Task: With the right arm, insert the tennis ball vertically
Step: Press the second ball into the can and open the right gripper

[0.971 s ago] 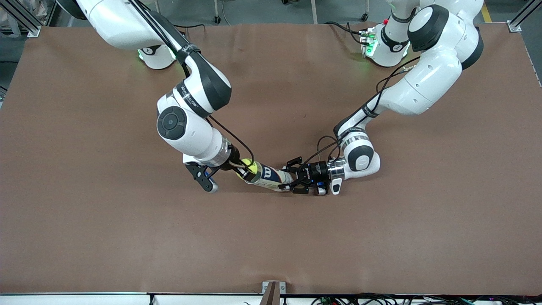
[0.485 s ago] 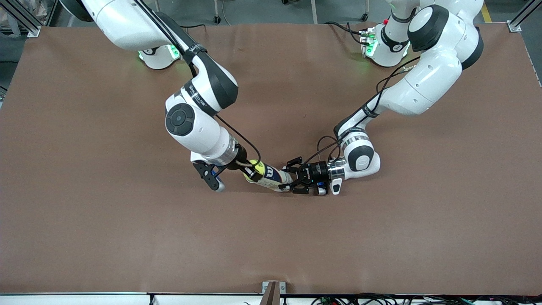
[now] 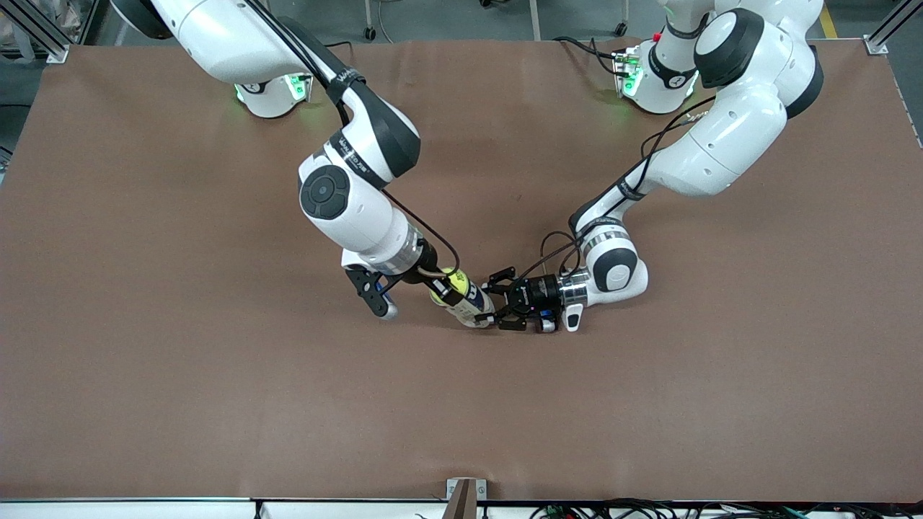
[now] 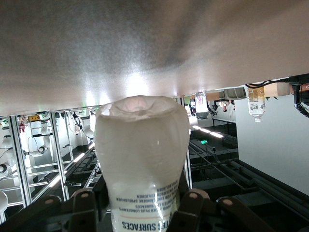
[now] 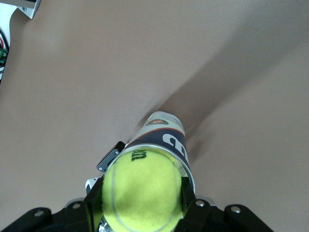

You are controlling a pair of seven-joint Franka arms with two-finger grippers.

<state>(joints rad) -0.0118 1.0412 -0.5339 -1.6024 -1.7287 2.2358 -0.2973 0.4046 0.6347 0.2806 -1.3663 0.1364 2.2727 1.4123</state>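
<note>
While the can (image 3: pixel 469 305) stands tilted mid-table, its mouth leans up toward the right arm's end and its base is held above the table (image 3: pixel 144 360). The right gripper (image 3: pixel 445 284) pinches the ball (image 3: pixel 453 282) at that mouth. The left gripper (image 3: pixel 497 306) clamps the can's lower end. Against a second ago, the can stands steeper and the right gripper has moved toward the left one. Nothing else lies nearby.

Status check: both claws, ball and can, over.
Right claw shut on tennis ball, ball at the can's mouth. Left claw shut on can base, can held above table. Nothing in the way.
</note>
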